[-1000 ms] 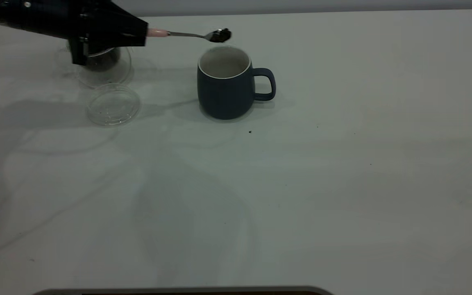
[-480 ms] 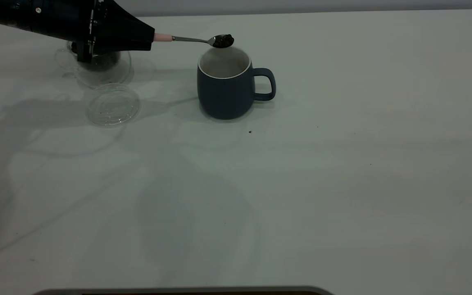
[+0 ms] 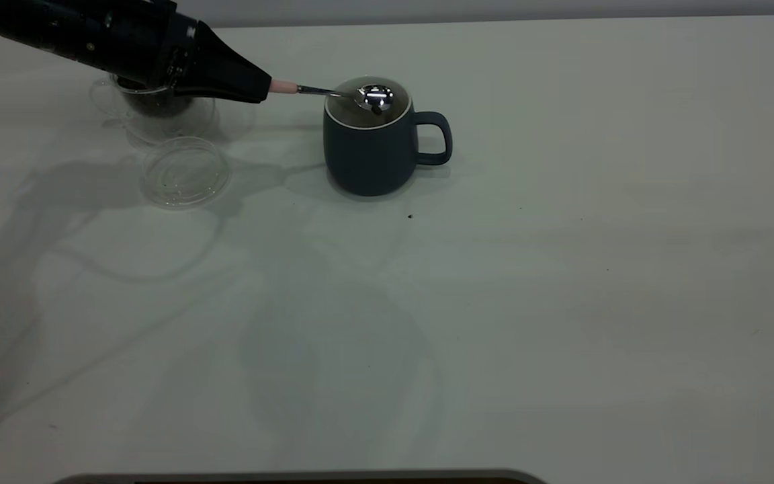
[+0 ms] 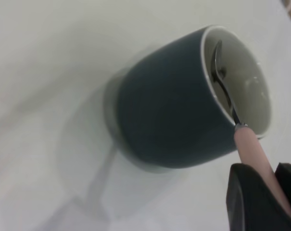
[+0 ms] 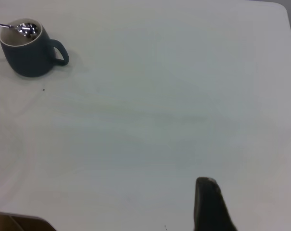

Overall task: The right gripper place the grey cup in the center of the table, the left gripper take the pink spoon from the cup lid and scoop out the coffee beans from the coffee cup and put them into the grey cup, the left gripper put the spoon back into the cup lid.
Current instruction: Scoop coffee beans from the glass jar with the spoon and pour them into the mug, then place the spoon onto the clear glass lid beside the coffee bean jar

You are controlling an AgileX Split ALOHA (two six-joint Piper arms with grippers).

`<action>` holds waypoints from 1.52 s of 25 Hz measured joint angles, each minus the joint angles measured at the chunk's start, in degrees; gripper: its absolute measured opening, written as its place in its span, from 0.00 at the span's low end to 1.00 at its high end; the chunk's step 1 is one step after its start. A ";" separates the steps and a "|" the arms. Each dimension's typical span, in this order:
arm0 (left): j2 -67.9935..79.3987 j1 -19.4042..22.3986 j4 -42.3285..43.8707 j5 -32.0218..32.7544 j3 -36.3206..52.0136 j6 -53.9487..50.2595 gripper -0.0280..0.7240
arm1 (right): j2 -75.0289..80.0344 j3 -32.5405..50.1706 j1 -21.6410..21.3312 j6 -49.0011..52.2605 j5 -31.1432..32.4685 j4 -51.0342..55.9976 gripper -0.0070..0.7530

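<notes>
Progress looks well past halfway. Grey cup (image 3: 370, 144) stands on the surface (image 3: 562, 302), a little toward 11 o'clock of its middle in the exterior view, handle pointing to 3 o'clock, so the placing step reads as done. Left tool (image 3: 252, 86) is clenched on the pink handle of the spoon (image 3: 333, 93), reaching in from 9 o'clock of the cup. Spoon bowl sits over the cup's mouth, just inside the rim, and is turned so its shiny face catches the light; no heap of beans shows on it, so I judge the load is tipped or being tipped into the cup. The left wrist view shows the metal stem running down inside the cup's pale interior (image 4: 241, 82), though whether beans lie at the bottom cannot be made out.

Coffee cup (image 3: 158, 107), a clear glass one with dark beans in it, stands at 9 o'clock of the grey cup, partly hidden behind the left arm. The lid (image 3: 185, 171) lies flat just beside it at 5 o'clock, with nothing on it.

Left to do: lift the spoon clear and lay it back in the lid.

Right tool (image 5: 210, 202) hangs well away from the cup; whether it is released or clenched I cannot tell.
</notes>
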 joint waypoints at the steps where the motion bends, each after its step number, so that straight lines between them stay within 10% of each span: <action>1: 0.00 0.00 0.00 -0.28 0.00 1.09 0.22 | 0.00 0.00 0.00 0.00 0.00 0.00 0.61; 13: -2.09 0.69 -2.61 3.74 0.00 1.18 0.22 | 0.00 0.00 0.00 0.00 0.00 0.00 0.61; 27: -7.47 18.98 13.33 13.11 0.00 -23.21 0.22 | 0.00 0.00 0.00 0.00 0.00 0.00 0.61; 38: 0.80 24.08 17.06 13.09 0.00 -26.76 0.22 | 0.00 0.00 0.00 0.00 0.00 0.00 0.61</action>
